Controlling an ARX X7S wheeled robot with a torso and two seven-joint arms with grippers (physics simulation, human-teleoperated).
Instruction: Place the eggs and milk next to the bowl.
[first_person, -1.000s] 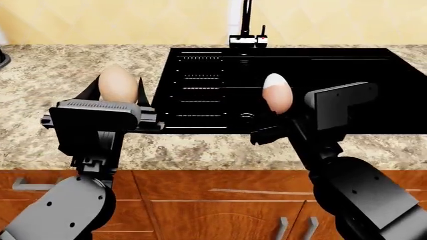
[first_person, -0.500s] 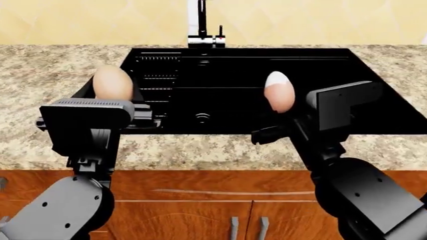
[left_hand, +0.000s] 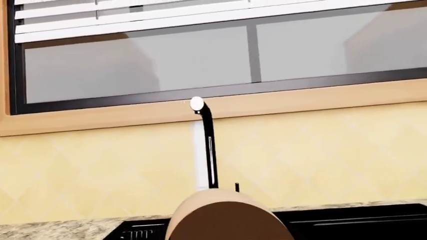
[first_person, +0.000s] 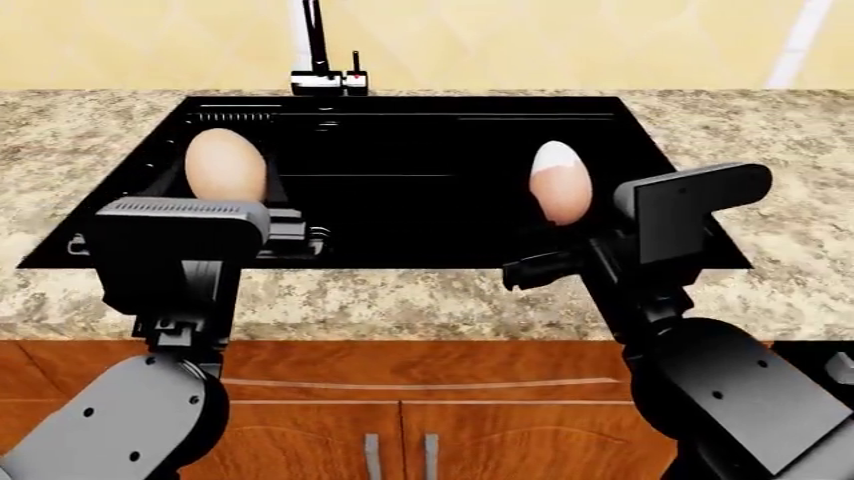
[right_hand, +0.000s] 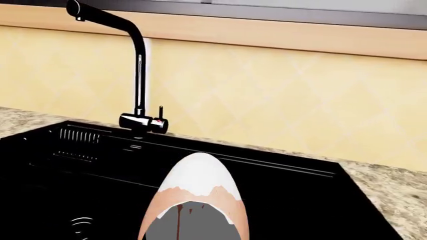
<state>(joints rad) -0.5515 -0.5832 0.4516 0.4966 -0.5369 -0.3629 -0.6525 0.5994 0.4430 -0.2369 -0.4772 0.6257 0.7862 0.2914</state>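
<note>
Each of my grippers pinches one oval egg: left gripper (first_person: 224, 215), smooth tan egg (first_person: 224, 166); right gripper (first_person: 554, 255), white-topped egg (first_person: 561, 183). Both hang over the black sink (first_person: 441, 150). Bowl not in view; I judge level, slow carrying best.

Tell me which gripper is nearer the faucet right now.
Left. The left gripper sits just below and slightly left of the faucet; the right gripper is farther, off to its right.

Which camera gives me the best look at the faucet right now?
The right wrist view: the faucet shows whole, spout to base, behind the sink. Left wrist view shows it with its base hidden by the egg; head view crops its top.
</note>
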